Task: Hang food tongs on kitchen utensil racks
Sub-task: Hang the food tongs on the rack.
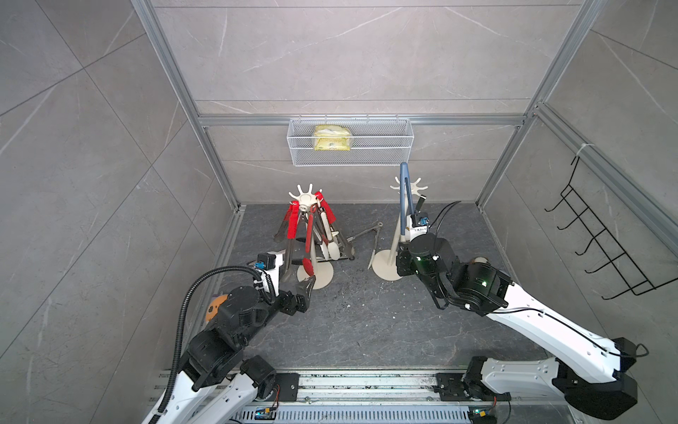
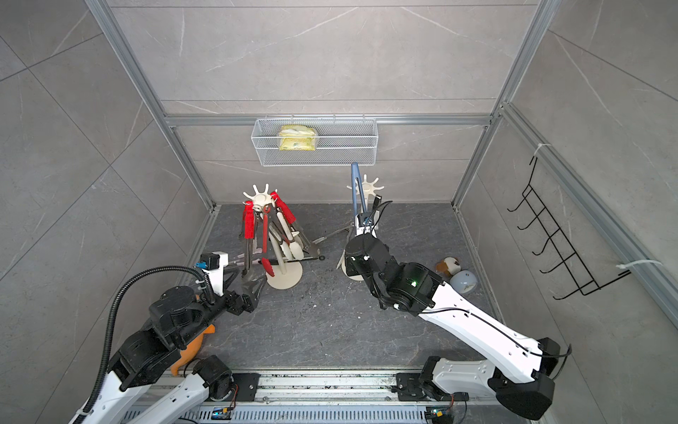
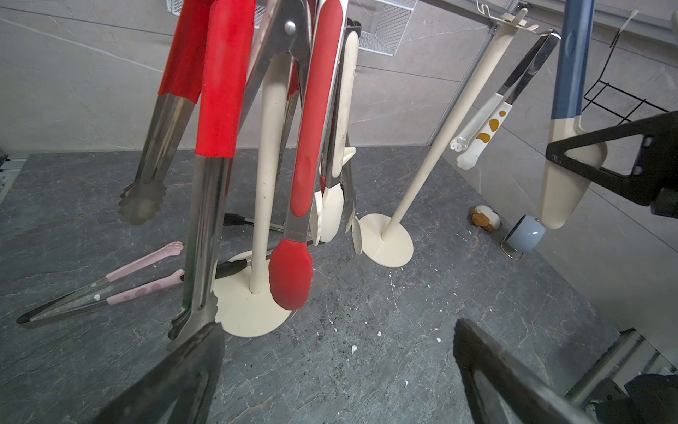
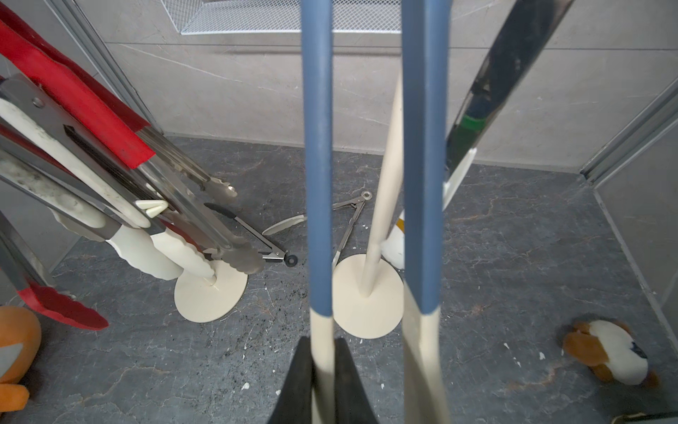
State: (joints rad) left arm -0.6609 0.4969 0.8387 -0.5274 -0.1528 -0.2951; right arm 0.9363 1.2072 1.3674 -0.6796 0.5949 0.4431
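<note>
Setting: grey stone-look bench [image 1: 348,323], walled by grey tile panels on an aluminium frame.
Back wall: white wire basket [image 1: 350,154], upper centre in both top views, holding a yellow packet [image 1: 332,137].
Side wall: black wire hook rail [image 1: 601,242], right edge of the frame.
Loaded rack [image 1: 306,200]: cream stand, left of centre.
Hung tongs [image 1: 293,225]: red-sleeved, cream-tipped and bare steel pairs on its hooks, tips down around the pole.
Second rack [image 1: 381,270]: cream stand, right of centre; one cat-paw pair [image 3: 488,124], white with brown patches, hangs from a hook.
Blue-grey tongs [image 1: 402,191]: upright, bend uppermost, just beside the second rack's hooks; whether the bend rests on a hook cannot be told.
Right pincer [image 4: 322,352]: clamped on one cream tip of the blue-grey tongs.
Left pincer [image 3: 339,330]: jaws wide apart, raised well above the bench by the loaded rack.
Loose on bench: pink-tipped pair [image 3: 110,286] and black-tipped pair [image 4: 253,235] by the loaded rack's base; bare steel pair [image 4: 351,224] between the two racks.
Sundries: brown-and-white plush [image 2: 448,266] and pale blue cup [image 2: 464,281] on its side, right of the second rack; orange plush [image 2: 194,345], lower left.
</note>
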